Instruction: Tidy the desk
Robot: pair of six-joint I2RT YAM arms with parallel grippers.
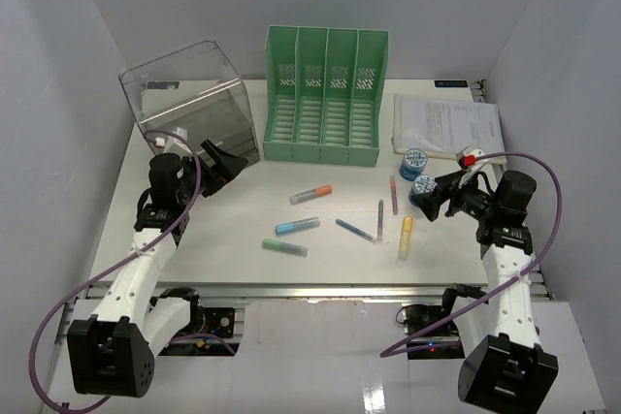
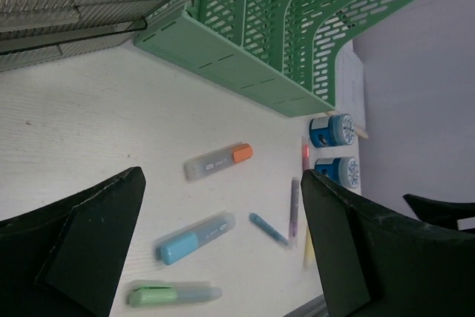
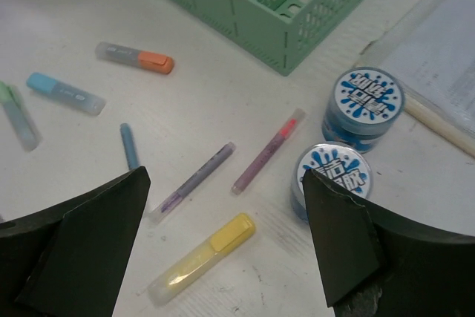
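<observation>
Green file rack (image 1: pixel 325 94) far centre, clear plastic box (image 1: pixel 189 104) far left, papers (image 1: pixel 448 123) far right, highlighters (image 1: pixel 297 226) strewn on desk (image 1: pixel 243 210).

The desk (image 1: pixel 233 215): flat, white, rectangular tabletop; level; silver rail (image 1: pixel 320 290) along its near edge.

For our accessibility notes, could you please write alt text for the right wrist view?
Pens and highlighters lie scattered on the white desk, a yellow highlighter nearest, seen between open black jaws. Two blue round tubs sit right, near a green file rack and papers.
</observation>
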